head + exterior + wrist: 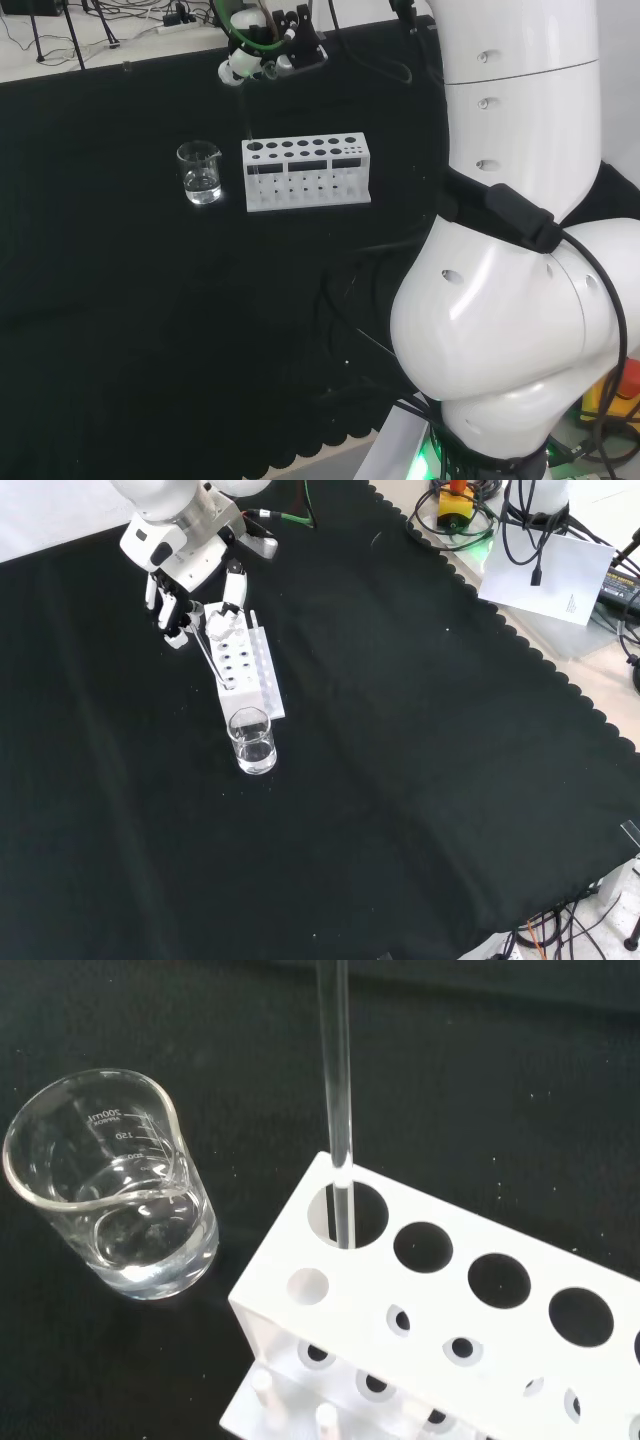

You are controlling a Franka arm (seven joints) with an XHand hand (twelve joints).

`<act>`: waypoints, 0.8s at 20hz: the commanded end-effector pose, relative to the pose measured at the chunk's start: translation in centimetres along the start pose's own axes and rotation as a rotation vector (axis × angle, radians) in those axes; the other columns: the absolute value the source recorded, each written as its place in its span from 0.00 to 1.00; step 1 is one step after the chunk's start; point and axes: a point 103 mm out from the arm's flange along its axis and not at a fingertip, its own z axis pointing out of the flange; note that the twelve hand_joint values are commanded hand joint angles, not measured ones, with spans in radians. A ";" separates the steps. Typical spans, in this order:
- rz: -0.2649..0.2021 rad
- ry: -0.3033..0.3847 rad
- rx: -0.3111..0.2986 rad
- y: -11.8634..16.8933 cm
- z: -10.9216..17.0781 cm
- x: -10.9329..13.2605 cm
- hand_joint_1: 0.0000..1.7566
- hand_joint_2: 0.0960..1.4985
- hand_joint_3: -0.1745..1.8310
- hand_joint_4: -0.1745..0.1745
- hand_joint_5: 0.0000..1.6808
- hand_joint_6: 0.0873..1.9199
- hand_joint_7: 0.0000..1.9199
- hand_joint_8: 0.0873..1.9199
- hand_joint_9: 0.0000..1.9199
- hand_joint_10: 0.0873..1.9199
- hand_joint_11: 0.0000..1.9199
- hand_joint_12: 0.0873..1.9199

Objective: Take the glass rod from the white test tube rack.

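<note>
hand (190, 600) sits above the white test tube rack (306, 173), fingers curled in and apparently pinching the top of the glass rod (335, 1090); the contact itself is hard to make out. rod tip is down in the end hole nearest the beaker (201, 172). draw straight up along the rod's axis so it clears the hole rim without tilting the rack. tabletop (420, 740) is black cloth, scalloped edge, cables and gear beyond it.
</note>
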 end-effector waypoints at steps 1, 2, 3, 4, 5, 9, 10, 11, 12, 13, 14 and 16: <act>-0.014 -0.022 -0.007 0.2 0.0 0.6 0.38 0.65 0.32 0.00 0.40 0.46 0.57 0.43 0.70 0.42 0.43 0.64; -0.015 -0.028 -0.005 0.2 -0.1 0.7 0.39 0.64 0.33 0.00 0.41 0.47 0.59 0.43 0.71 0.41 0.44 0.63; -0.014 -0.037 -0.002 0.2 0.0 0.7 0.41 0.64 0.34 0.00 0.43 0.47 0.60 0.42 0.73 0.41 0.46 0.62; -0.012 -0.047 0.001 0.2 0.0 0.7 0.43 0.63 0.34 0.00 0.45 0.47 0.62 0.42 0.74 0.41 0.48 0.62; -0.011 -0.055 0.001 0.1 0.0 0.8 0.44 0.63 0.35 0.00 0.46 0.47 0.63 0.42 0.75 0.41 0.49 0.61; -0.011 -0.067 -0.001 -0.1 0.0 0.8 0.48 0.61 0.37 0.00 0.49 0.46 0.65 0.41 0.77 0.40 0.55 0.59; -0.012 -0.066 -0.003 -0.1 0.0 0.8 0.48 0.60 0.37 0.00 0.49 0.46 0.65 0.41 0.78 0.40 0.56 0.59; -0.014 -0.069 -0.005 -0.1 0.0 0.8 0.49 0.60 0.37 0.00 0.49 0.46 0.66 0.41 0.78 0.40 0.57 0.59; -0.014 -0.070 -0.006 -0.1 -0.1 0.9 0.49 0.60 0.38 0.00 0.50 0.46 0.66 0.41 0.78 0.40 0.57 0.59; -0.015 -0.072 -0.009 -0.1 -0.1 1.0 0.50 0.60 0.38 0.00 0.50 0.46 0.66 0.41 0.78 0.40 0.57 0.59; -0.013 -0.077 -0.010 -0.2 -0.3 1.1 0.50 0.60 0.38 0.00 0.50 0.46 0.66 0.41 0.78 0.40 0.58 0.59; -0.004 -0.064 0.012 -0.3 -0.4 1.2 0.49 0.58 0.39 0.00 0.42 0.48 0.59 0.41 0.77 0.39 0.58 0.58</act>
